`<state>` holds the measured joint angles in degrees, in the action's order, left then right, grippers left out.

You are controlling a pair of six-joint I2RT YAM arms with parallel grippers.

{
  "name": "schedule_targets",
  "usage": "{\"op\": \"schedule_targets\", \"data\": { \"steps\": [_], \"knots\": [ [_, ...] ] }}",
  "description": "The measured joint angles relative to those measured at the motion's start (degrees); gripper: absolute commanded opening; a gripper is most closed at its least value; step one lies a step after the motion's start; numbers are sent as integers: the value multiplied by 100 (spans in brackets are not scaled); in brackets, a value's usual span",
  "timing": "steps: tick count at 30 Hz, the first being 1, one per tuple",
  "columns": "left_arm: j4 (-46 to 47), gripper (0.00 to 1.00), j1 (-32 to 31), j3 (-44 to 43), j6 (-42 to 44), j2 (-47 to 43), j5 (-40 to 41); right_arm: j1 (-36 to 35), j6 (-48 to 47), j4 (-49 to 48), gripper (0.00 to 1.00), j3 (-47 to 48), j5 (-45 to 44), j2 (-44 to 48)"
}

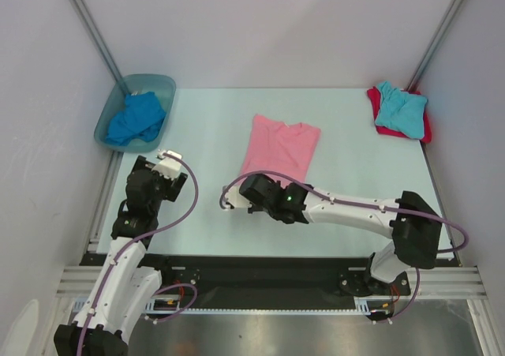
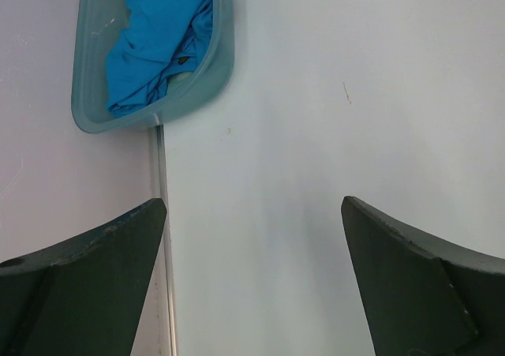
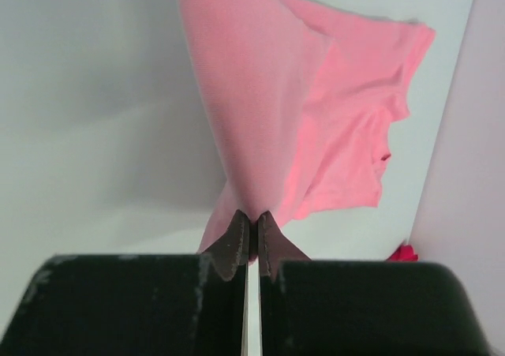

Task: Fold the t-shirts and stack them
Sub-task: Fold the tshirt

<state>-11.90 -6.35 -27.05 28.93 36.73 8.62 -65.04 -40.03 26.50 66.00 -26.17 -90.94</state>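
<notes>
Pink shirt (image 1: 280, 147) lies mid-table. My right gripper (image 3: 250, 218) is pinched on its near hem, and the cloth tents up. It's light and limp and will sag, so I judge corners the best hold. Left gripper (image 2: 252, 206) gapes empty beside the tub (image 1: 108, 118) holding the blue shirt (image 1: 136, 119). Turquoise shirt (image 1: 400, 107) sits on the red shirt (image 1: 427, 132), far right. Nothing blocks.

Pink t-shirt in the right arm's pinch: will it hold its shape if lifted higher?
Probably not: the pink t-shirt drapes in a tented fold from the right gripper, jaws shut on its edge, so it looks floppy. Likely light, since so small a pinch raises it. The part on the table may drag and bunch.
</notes>
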Motion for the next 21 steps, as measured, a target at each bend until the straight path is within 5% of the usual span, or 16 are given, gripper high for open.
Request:
{"op": "schedule_targets", "data": {
  "steps": [7, 21],
  "knots": [
    [0, 100, 0, 0, 0, 0, 0, -9, -219, -92, 0, 90, 2, 326],
    [2, 100, 0, 0, 2, 4, 0, 1716, -1519, -2406, 0, 90, -380, -817]
  ]
}}
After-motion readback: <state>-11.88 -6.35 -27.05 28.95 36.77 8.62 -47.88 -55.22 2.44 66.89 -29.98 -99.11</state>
